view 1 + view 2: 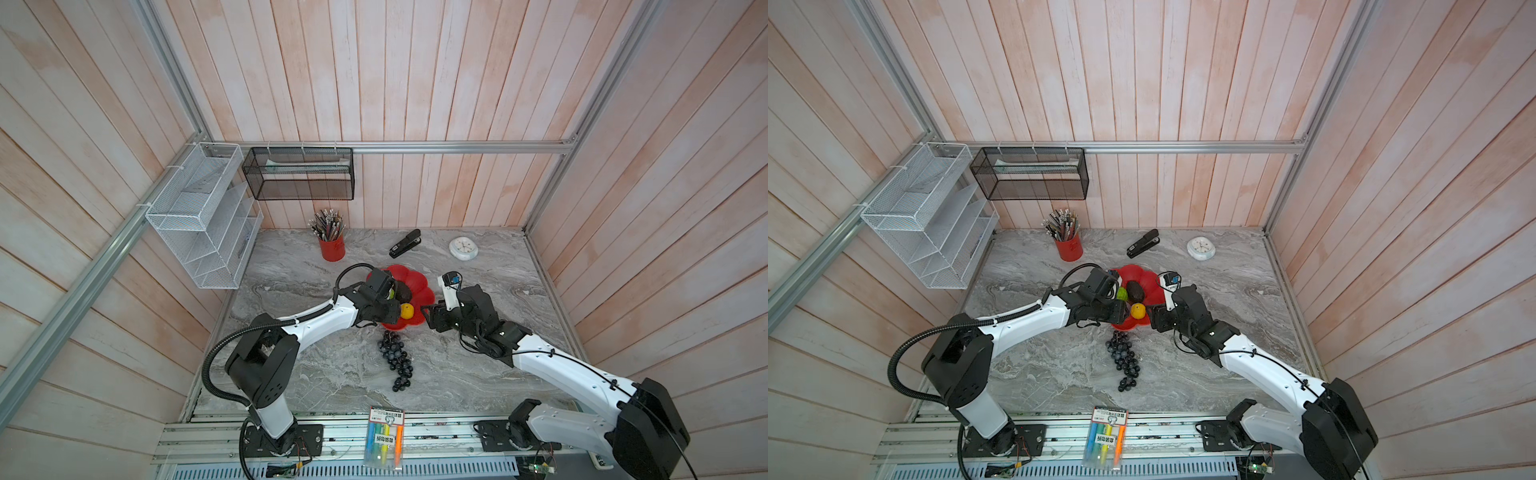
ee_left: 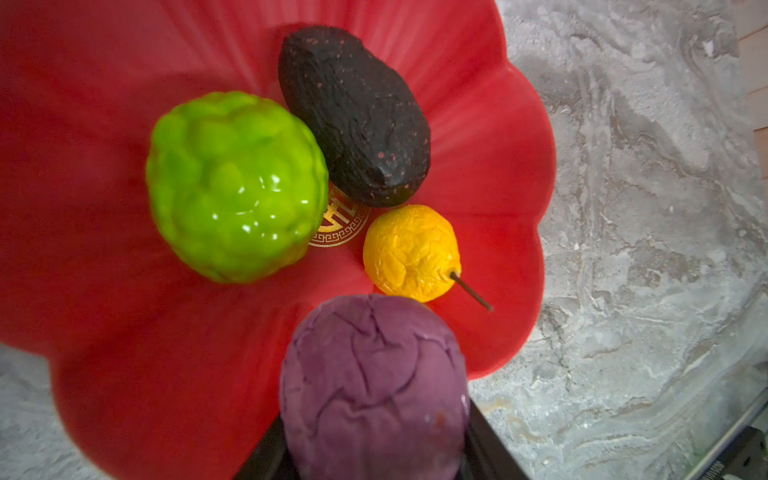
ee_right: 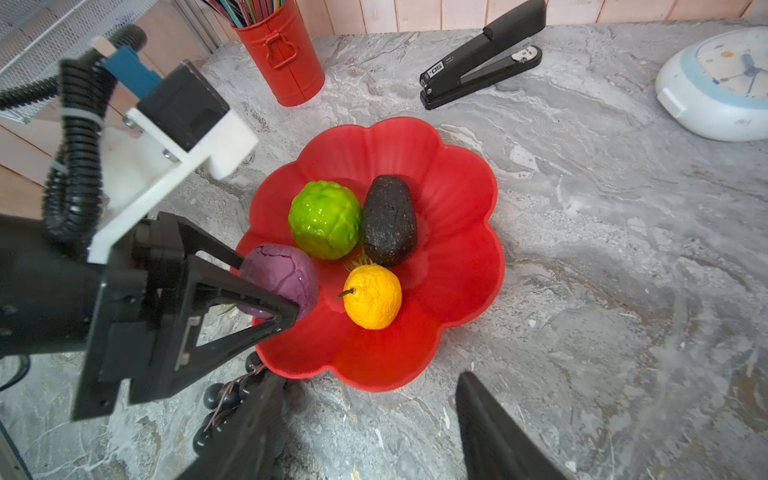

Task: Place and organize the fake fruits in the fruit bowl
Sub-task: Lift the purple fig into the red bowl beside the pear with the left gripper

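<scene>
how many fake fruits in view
5. Green bumpy ball, avocado and yellow-orange fruit lie in the red bowl; the left pincer holds the purple ball over it; the grape bunch lies on the table beside it. None seems hidden.

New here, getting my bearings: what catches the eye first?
The red bowl at the centre of the table holds a green ball, avocado and yellow fruit. The left gripper grips a purple ball at the bowl's edge. Dark grapes lie just outside the bowl.
</scene>
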{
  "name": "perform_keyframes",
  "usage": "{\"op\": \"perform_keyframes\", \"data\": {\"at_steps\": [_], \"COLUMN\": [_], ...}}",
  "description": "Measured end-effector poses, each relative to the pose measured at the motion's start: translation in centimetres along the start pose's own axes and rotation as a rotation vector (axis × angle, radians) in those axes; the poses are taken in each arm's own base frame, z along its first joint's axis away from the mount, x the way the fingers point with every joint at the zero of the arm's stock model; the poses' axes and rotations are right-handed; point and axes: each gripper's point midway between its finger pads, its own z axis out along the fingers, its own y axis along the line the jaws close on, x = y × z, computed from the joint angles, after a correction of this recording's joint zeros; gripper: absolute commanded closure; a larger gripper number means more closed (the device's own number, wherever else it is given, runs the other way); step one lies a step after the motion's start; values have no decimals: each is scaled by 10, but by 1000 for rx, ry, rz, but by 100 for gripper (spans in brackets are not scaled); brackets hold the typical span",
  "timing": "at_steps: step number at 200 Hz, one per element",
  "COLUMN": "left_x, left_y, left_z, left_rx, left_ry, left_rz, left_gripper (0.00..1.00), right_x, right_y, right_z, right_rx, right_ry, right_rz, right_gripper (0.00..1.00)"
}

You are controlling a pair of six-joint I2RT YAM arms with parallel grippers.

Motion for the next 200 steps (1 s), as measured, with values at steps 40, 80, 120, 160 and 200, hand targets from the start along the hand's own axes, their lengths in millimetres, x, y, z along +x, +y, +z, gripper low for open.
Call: {"op": "perform_keyframes", "data": {"at_steps": [40, 80, 120, 160, 200], "left_x": [3, 1, -2, -8, -21], "left_y": [9, 12, 12, 9, 1], "left_z": [18, 24, 25, 15, -19], "left_rx": [-14, -16, -14, -8, 7], "left_ry": [20, 16, 3, -22, -83], "left_rz": [-5, -8, -3, 3, 9], "left_gripper": [56, 41, 27, 24, 24], "right_x": [3, 4, 6, 13, 21], "right_y": [-1, -1, -1, 0, 9], "right_z": [3, 3, 2, 2, 0], "right_rx": [3, 5, 1, -7, -45], "right_ry": [11, 15, 26, 58, 102], "right_rz": [2, 2, 2, 2, -2], "right_gripper": [34, 33, 32, 33, 38]}}
